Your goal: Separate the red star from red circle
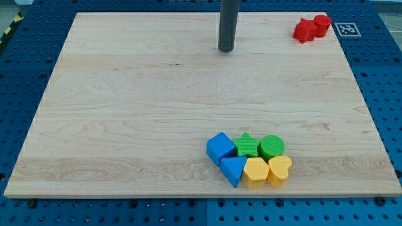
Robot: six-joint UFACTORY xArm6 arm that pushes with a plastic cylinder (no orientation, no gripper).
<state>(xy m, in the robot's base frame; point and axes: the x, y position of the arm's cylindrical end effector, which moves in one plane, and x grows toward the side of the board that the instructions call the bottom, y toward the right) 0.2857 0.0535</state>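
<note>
We've got the wooden surface (pixel 125 113) with a clump of six blocks (pixel 250 159) near the view's bottom. Up at the top right corner the red star (pixel 305 31) and red circle (pixel 322 25) sit touching. There's no jawed end effector to call apart or together; our tip (pixel 226 49) stands near the top middle, well left of both.

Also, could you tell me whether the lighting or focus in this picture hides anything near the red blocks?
Camera view: light is even and soft, with no glare on the wooden board; the red star and red circle are sharp, touching at the view's top right; my tip casts only a faint shadow, well to their left.
</note>
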